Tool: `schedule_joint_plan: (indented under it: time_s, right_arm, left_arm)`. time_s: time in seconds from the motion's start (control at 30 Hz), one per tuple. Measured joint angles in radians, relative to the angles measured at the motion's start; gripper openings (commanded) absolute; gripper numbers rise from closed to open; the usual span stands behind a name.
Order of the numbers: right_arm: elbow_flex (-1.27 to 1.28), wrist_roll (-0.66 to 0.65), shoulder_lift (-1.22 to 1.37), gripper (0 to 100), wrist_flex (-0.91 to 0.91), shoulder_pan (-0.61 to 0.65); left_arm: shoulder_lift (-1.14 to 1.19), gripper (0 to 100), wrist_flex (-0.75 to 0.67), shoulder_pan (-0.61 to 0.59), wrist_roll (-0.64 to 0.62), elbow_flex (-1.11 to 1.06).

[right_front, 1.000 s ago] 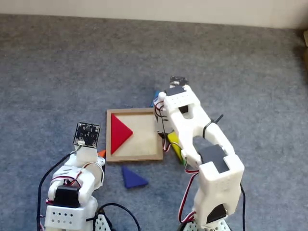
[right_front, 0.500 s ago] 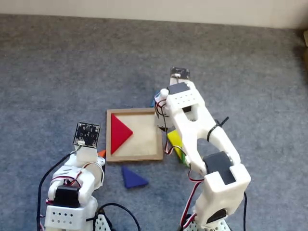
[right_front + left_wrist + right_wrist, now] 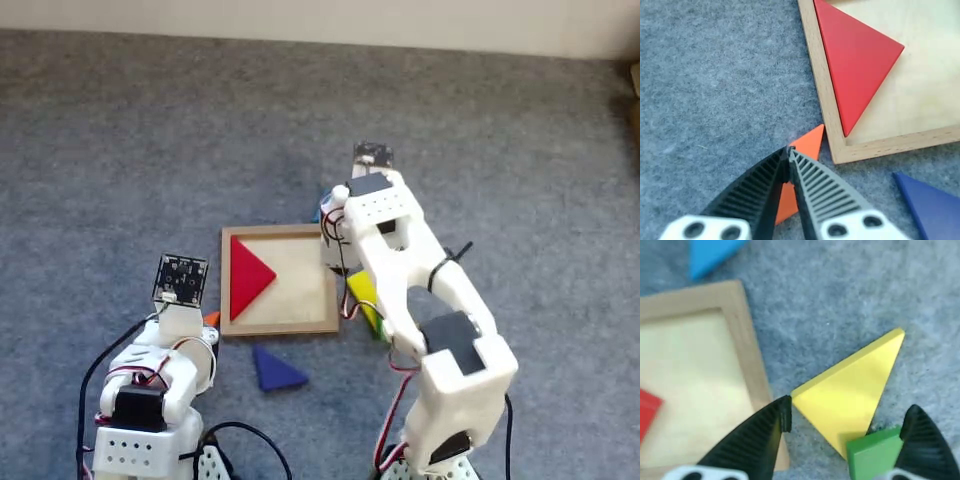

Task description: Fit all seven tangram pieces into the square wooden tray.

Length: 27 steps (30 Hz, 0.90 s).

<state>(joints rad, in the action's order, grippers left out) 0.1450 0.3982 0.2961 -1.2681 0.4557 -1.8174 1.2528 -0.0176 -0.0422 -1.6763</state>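
The square wooden tray (image 3: 329, 290) holds a red triangle (image 3: 248, 274) against one side. My left gripper (image 3: 789, 150) is shut, its tips meeting over an orange parallelogram (image 3: 809, 142) that lies on the carpet just outside a tray corner (image 3: 836, 150). My right gripper (image 3: 850, 420) is open and straddles a yellow triangle (image 3: 850, 390) lying beside the tray rim (image 3: 749, 340). A green piece (image 3: 872, 455) overlaps the yellow one near one finger (image 3: 918, 430). A light blue piece (image 3: 710, 255) lies beyond the tray.
A dark blue triangle (image 3: 275, 370) rests on the grey carpet in front of the tray, between the two arm bases. The right arm (image 3: 385, 215) hangs over the tray's right edge. Open carpet stretches to the back and both sides.
The right arm has stretched a little farther from its base, uncovering more of the yellow triangle beside the tray. The left arm has kept still.
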Motion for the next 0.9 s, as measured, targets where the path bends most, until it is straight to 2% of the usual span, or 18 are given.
schedule_joint_plan:
  time_s: [0.3, 0.47, 0.53, 0.9]
  right_arm:
    - [-0.012, -0.002, 0.086, 32.3, 0.028, 0.003]
    - [-0.012, -0.003, 0.086, 18.1, 0.032, 0.003]
    - [-0.012, -0.003, 0.086, 15.4, 0.032, -0.002]
    - [-0.009, -0.083, 0.031, 14.8, 0.032, -0.003]
  left_arm:
    - [0.000, 1, 0.000, 0.000, 0.000, 0.000]
    - [0.000, 1, 0.000, 0.000, 0.000, 0.000]
    - [0.000, 1, 0.000, 0.000, 0.000, 0.000]
    - [0.000, 1, 0.000, 0.000, 0.000, 0.000]
